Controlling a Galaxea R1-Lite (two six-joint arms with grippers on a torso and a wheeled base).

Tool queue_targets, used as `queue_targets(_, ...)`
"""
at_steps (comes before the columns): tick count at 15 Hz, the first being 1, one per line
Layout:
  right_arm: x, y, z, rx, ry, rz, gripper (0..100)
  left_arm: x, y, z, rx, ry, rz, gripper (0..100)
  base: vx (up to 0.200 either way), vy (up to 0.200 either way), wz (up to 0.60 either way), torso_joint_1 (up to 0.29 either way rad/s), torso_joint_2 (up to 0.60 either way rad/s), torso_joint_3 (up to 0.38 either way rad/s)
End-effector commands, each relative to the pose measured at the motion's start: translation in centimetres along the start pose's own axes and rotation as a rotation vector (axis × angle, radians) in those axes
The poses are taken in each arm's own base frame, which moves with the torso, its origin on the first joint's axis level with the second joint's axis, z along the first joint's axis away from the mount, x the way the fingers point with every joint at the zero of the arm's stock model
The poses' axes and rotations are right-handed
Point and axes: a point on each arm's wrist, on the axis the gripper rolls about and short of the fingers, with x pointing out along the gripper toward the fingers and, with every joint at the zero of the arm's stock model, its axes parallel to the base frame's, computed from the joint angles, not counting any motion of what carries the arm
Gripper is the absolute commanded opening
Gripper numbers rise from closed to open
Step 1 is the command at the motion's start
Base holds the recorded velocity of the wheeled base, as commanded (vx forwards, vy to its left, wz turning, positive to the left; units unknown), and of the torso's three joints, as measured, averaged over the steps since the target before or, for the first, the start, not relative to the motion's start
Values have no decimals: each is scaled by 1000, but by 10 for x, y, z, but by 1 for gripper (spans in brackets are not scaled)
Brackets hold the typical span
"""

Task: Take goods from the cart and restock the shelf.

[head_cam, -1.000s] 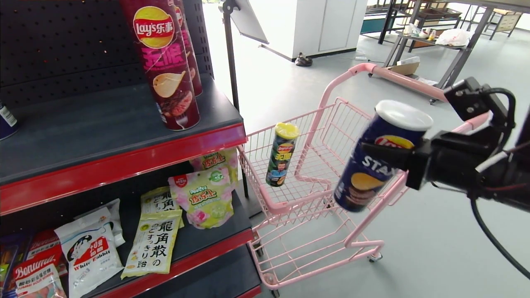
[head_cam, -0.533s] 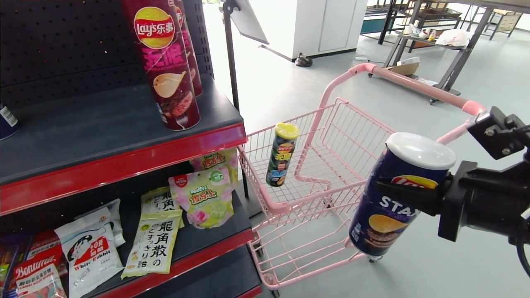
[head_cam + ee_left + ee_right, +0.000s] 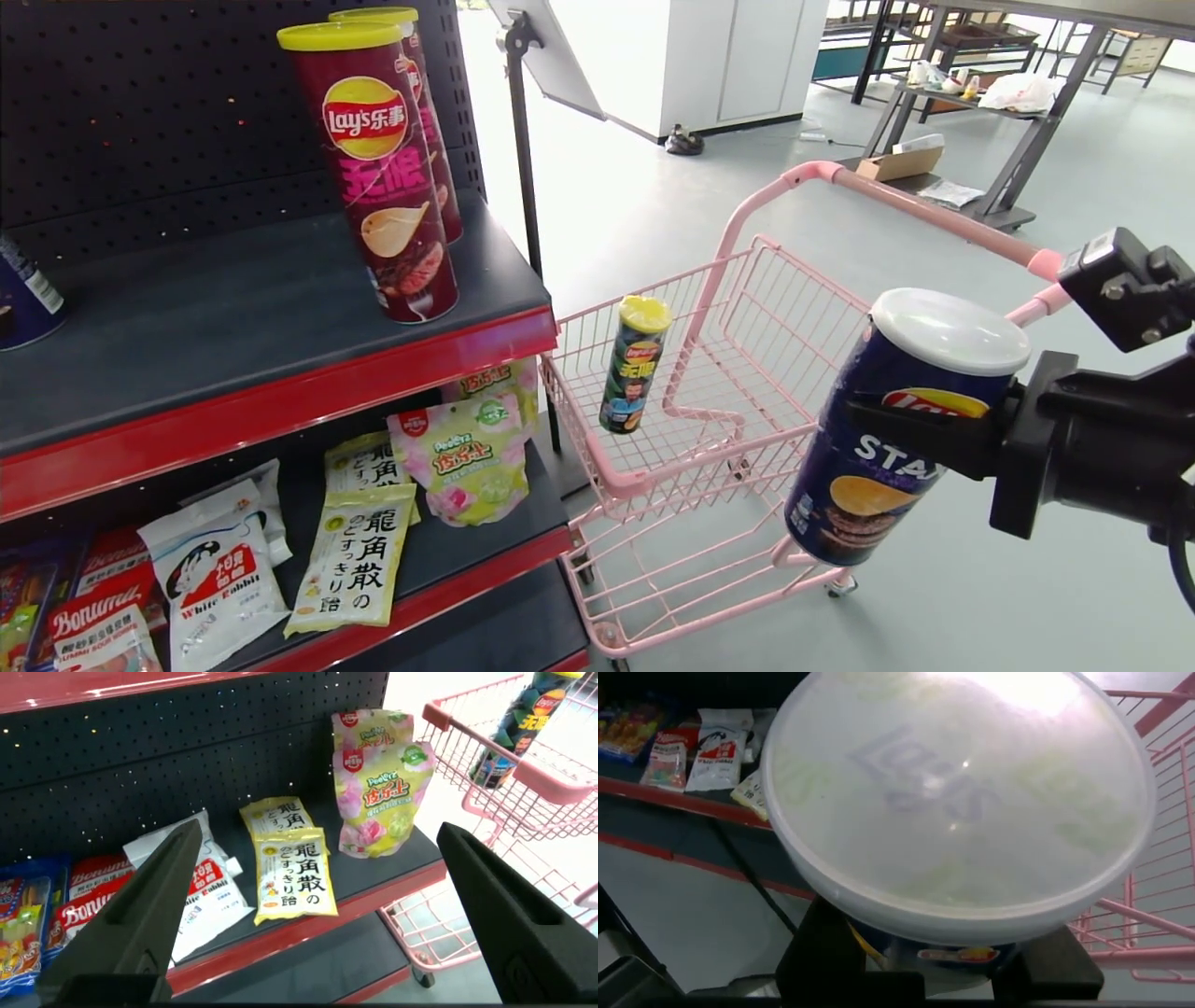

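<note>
right gripper (image 3: 901, 437) holds blue can (image 3: 864, 509) | over floor (image 3: 943, 607), seemingly off cart rim (image 3: 812, 272)

My black right gripper (image 3: 887, 420) grips a tall navy-blue crisp can (image 3: 864, 499) with a white lid, white lettering and a red-and-yellow logo. At ten o'clock of it, a pink wire cart (image 3: 611, 478) carries a slim dark-green can (image 3: 637, 369), yellow-lidded. Farther toward ten o'clock, a maroon yellow-lidded can (image 3: 392, 187) stands on the dark-grey, red-edged metal shelf (image 3: 280, 383).

Two maroon chip cans (image 3: 397, 187) upper left, one blue can (image 3: 887, 448) at right, one yellow-lidded can (image 3: 635, 369) in one pink cart (image 3: 924, 211) mid-frame; lower left, two yellow candy bags (image 3: 359, 560), two pink-green pouches (image 3: 467, 457)
</note>
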Motion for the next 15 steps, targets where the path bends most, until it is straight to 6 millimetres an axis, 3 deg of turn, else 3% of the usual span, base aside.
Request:
queue_targets(1, 2, 0, 0, 1, 5, -2, 0, 0, 0, 0, -1, 0, 1, 100, 0, 0, 0, 0, 0, 0)
queue_targets(4, 4, -1, 2, -2, 0, 1, 0, 0, 0, 0, 0, 1, -1, 100, 0, 0, 0, 97, -295, -214)
queue_targets(15, 17, 3, 8, -35, 8, 36, 0, 0, 0, 0, 0, 1, 1, 100, 0, 0, 0, 192, -526, -335)
